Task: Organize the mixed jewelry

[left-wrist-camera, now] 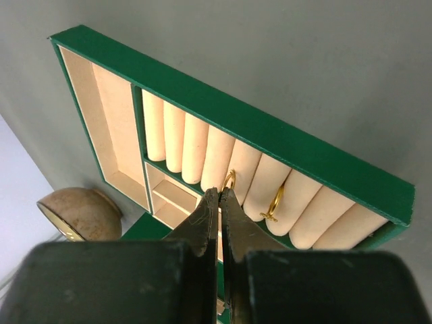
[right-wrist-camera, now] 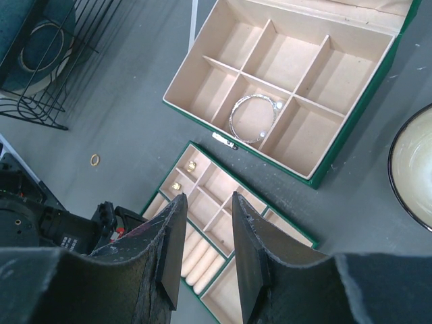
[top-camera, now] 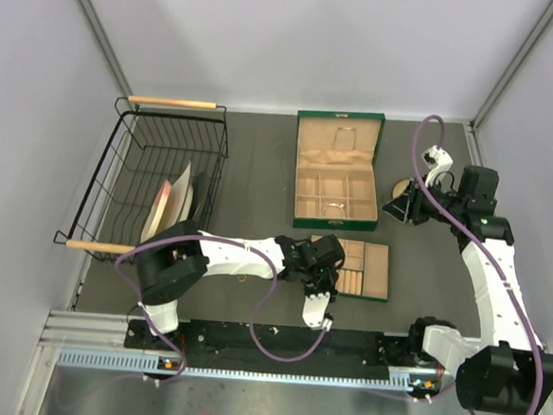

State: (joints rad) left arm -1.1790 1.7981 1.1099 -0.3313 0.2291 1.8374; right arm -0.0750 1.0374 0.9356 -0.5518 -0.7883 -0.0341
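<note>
A tan compartment tray with a green rim [left-wrist-camera: 283, 138] lies in front of the open green jewelry box [top-camera: 336, 169]. My left gripper [left-wrist-camera: 219, 193] is shut, its tips pinching a thin gold ring [left-wrist-camera: 229, 179] at a slot between the tray's cream ring rolls. A second gold ring [left-wrist-camera: 273, 204] sits between rolls to the right. In the top view the left gripper [top-camera: 324, 271] is over the tray's left end. My right gripper [right-wrist-camera: 206, 199] is open and empty, high above the tray. Two gold studs [right-wrist-camera: 191, 165] [right-wrist-camera: 175, 185] lie in small tray compartments. A loose gold ring [right-wrist-camera: 94, 159] lies on the table.
A silver bracelet [right-wrist-camera: 253, 116] lies in a box compartment. A round cream bowl [top-camera: 406, 191] is right of the box, beside my right gripper [top-camera: 397, 206]. A black wire basket [top-camera: 155, 175] with plates stands at the left.
</note>
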